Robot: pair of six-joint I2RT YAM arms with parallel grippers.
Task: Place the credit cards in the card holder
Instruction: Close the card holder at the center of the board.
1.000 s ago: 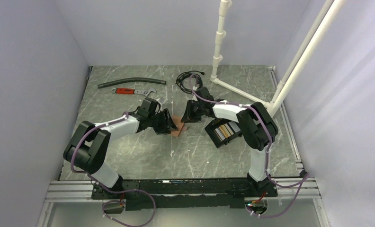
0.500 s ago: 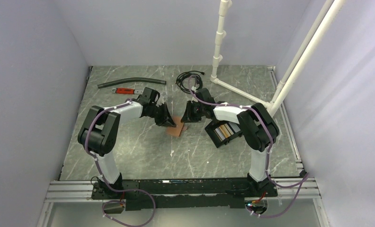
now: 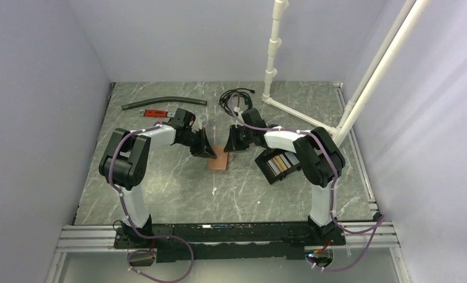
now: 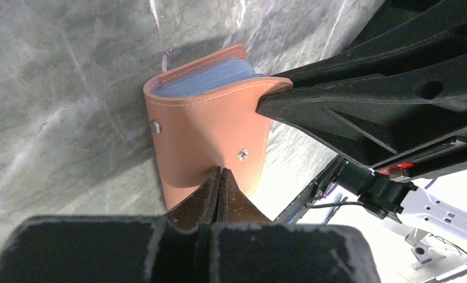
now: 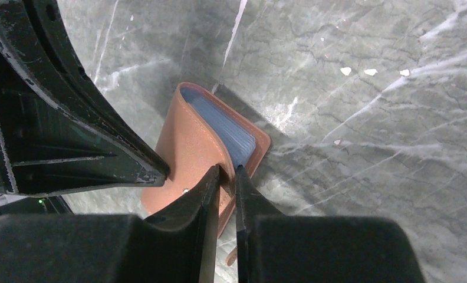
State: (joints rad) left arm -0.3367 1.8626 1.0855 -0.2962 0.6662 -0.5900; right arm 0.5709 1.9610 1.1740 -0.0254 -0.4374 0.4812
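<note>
A tan leather wallet (image 3: pixel 219 158) lies on the marble table between both grippers, with bluish sleeves (image 4: pixel 210 79) showing between its covers. My left gripper (image 4: pixel 221 171) is shut, its tips touching the wallet's top cover (image 4: pixel 207 135) near a snap, with nothing between them. My right gripper (image 5: pixel 224 171) pinches the edge of the wallet's top cover (image 5: pixel 190 147) from the other side. The black box sits to the right under the right arm, with gold and brown credit cards (image 3: pixel 281 162) in it.
A black hose (image 3: pixel 163 104) and a red-handled wrench (image 3: pixel 159 113) lie at the back left. A coiled black cable (image 3: pixel 234 97) and a white pipe frame (image 3: pixel 270 65) stand at the back. Walls close in on both sides.
My left gripper has closed from open, and its arm's elbow has lifted and swung in. The right gripper narrowed slightly on the wallet's cover. The wallet barely moved.
</note>
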